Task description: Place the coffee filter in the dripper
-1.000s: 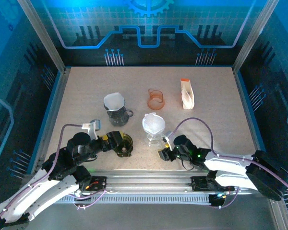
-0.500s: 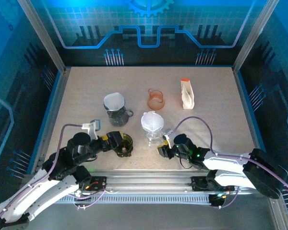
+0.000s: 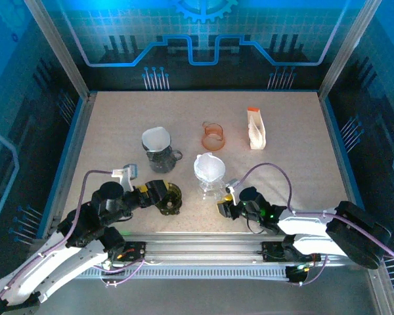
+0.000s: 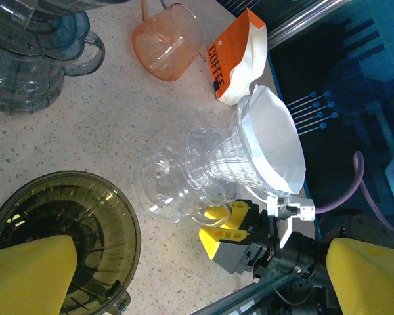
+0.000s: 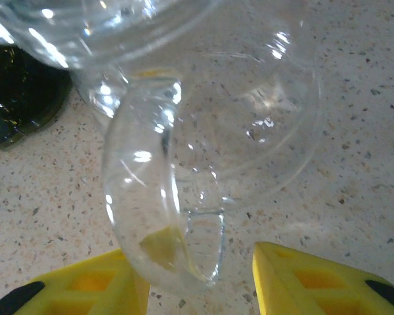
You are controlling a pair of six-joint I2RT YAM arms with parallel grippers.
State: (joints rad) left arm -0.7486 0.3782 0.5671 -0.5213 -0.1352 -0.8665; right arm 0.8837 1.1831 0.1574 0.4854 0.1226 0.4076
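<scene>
- At desk (image 3: 118, 125) centre: clear dripper (image 3: 209, 185) stands with the white filter (image 3: 210, 167) seated in its cone.
- Right hand (image 3: 224, 209) is low on the desk, just beside the dripper on the near side. It is open, fingers (image 5: 315, 285) either side of the dripper's handle (image 5: 161, 197), with a gap on one side; not clamped.
- Left hand (image 3: 159, 195) is spread wide and grips nothing; one finger sits over the bowl of the olive dripper (image 4: 85, 216).
- Further back: grey jug (image 3: 161, 159), orange cup (image 3: 213, 134), coffee bag (image 3: 255, 129).
</scene>
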